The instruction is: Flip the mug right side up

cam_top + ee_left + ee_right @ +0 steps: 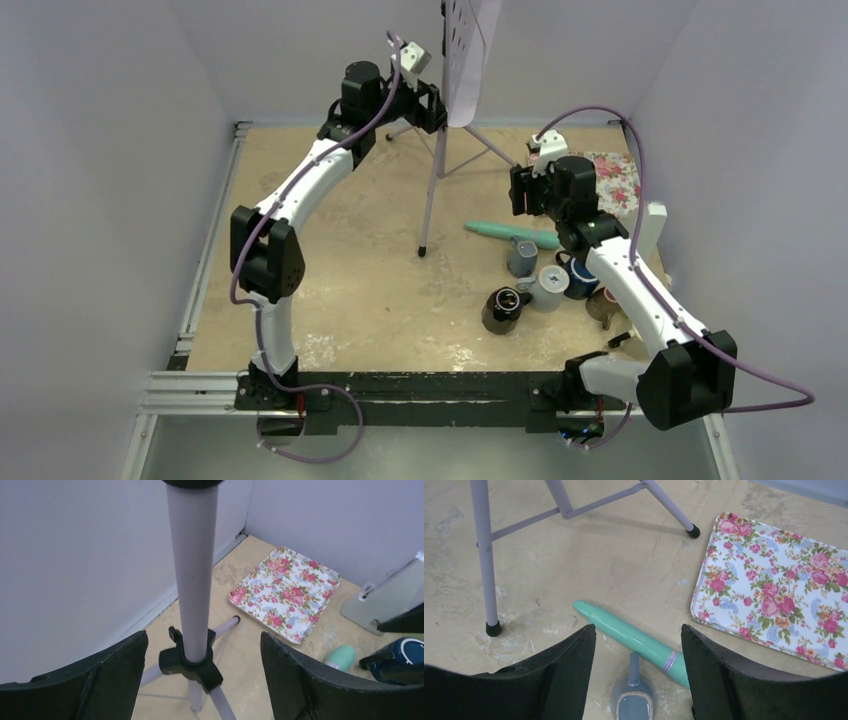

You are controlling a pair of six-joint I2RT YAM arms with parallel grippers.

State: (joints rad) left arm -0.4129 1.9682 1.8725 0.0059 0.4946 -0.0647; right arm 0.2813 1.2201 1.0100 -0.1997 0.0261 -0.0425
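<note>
- right arm (640, 300), nearest in the overhead view, bends over the right side. the right gripper (638, 630) hangs partly open and empty, likely lined up for a grasp.
- left arm (300, 190) stretches to the far wall, well apart from the mugs. the left gripper (202, 645) is wide, with fingers (100, 680) either side of the tripod pole, apparently not touching it.
- tripod (432, 190) stands mid-table.
- floral tray (774, 585) lies flat by the right wall.
- grey mug (633, 707) sits just below the right jaws, seemingly base up, beside the other mugs (565, 282). i judge it the one to turn.
- teal tool (631, 640) lies just beyond its handle and may crowd the approach.
</note>
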